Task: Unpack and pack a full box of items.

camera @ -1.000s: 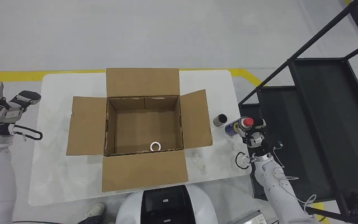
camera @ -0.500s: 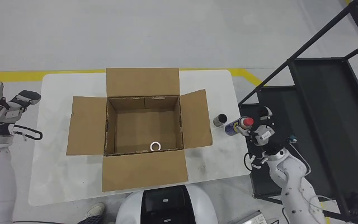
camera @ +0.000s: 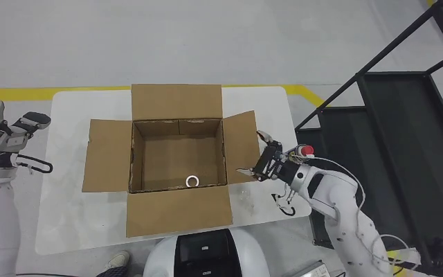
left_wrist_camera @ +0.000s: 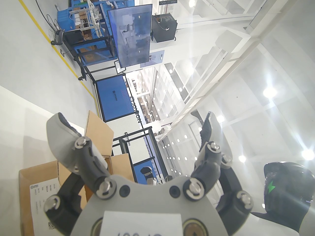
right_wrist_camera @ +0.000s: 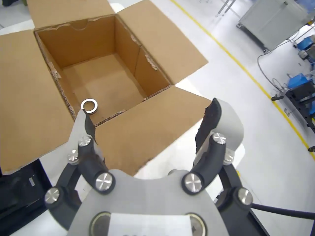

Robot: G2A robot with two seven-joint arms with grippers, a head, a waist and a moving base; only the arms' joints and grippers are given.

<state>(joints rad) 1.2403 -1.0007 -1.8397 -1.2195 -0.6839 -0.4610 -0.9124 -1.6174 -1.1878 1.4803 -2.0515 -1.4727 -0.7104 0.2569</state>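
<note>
An open cardboard box [camera: 178,111] stands in the middle of the white table [camera: 76,221], all flaps folded out. On its floor near the front wall lies a small white ring [camera: 192,181], also seen in the right wrist view as the ring [right_wrist_camera: 89,105] inside the box [right_wrist_camera: 103,74]. My right gripper [camera: 250,152] hangs open and holds nothing above the box's right flap; in its own view the gripper [right_wrist_camera: 147,110] sits over that flap. At the table's left edge, my left gripper [camera: 26,126] is open, tilted upward [left_wrist_camera: 134,121], with nothing in it.
A red-capped spray can [camera: 304,149] peeks out behind my right arm near the table's right edge. A dark metal stair frame [camera: 387,124] stands just right of the table. A yellow floor line [camera: 62,91] runs behind it.
My right arm has swung left from the cans at the table's right edge to above the box's right flap, now covering the dark cylinder and most of the spray can. The left arm stayed still.
</note>
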